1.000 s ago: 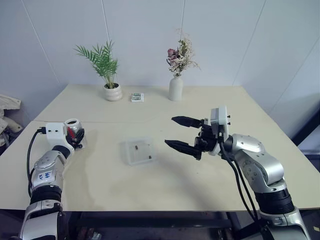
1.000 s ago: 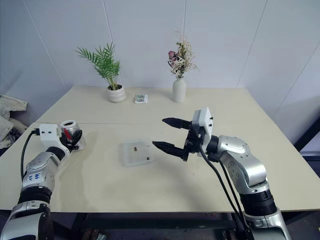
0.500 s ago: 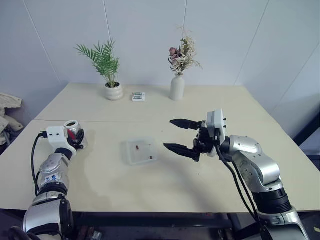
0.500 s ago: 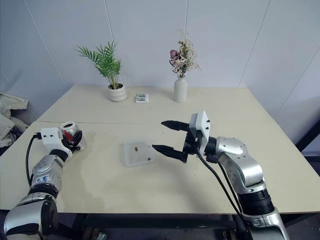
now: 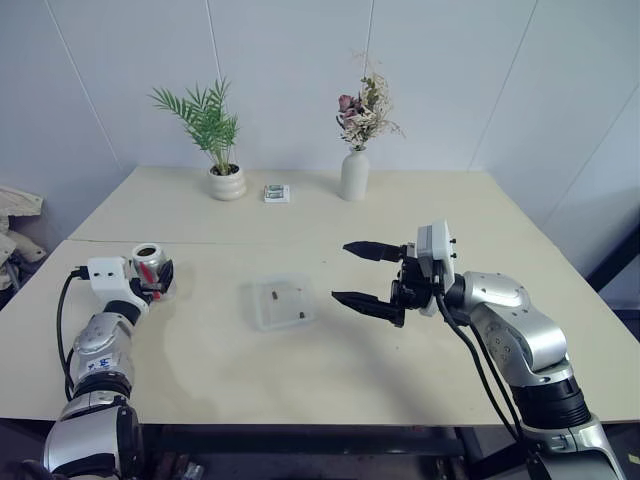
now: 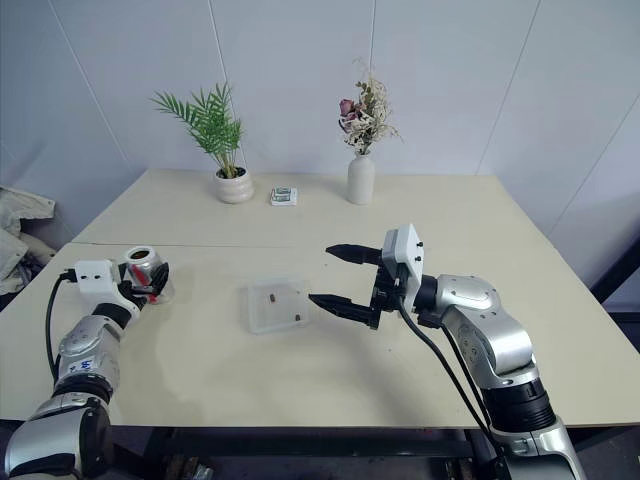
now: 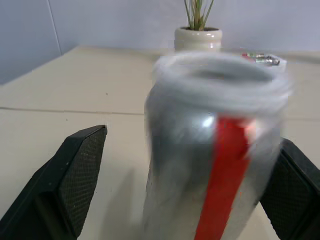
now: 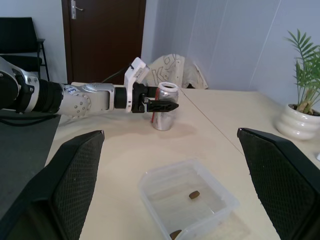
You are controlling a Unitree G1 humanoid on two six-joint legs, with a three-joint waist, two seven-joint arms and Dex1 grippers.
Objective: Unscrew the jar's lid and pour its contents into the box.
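your small silvery open-mouthed jar [image 5: 148,262] stands upright on the bench [image 5: 400,380], well left of the shallow transparent plastic box [image 5: 281,303], apparently emptied: brown pieces [image 8: 194,194] lie inside the box. left gripper [image 8: 161,106] spread around the jar, right gripper [image 5: 357,274] spread, empty, just right of the box.

The jar [image 7: 215,150] is silvery with a red vertical stripe. The box [image 8: 187,197] is transparent, holding brown contents [image 8: 194,194]. The table [image 5: 330,360] is pale cream. Both grippers' fingers [image 8: 75,175] are black with a fine cross-hatched texture.
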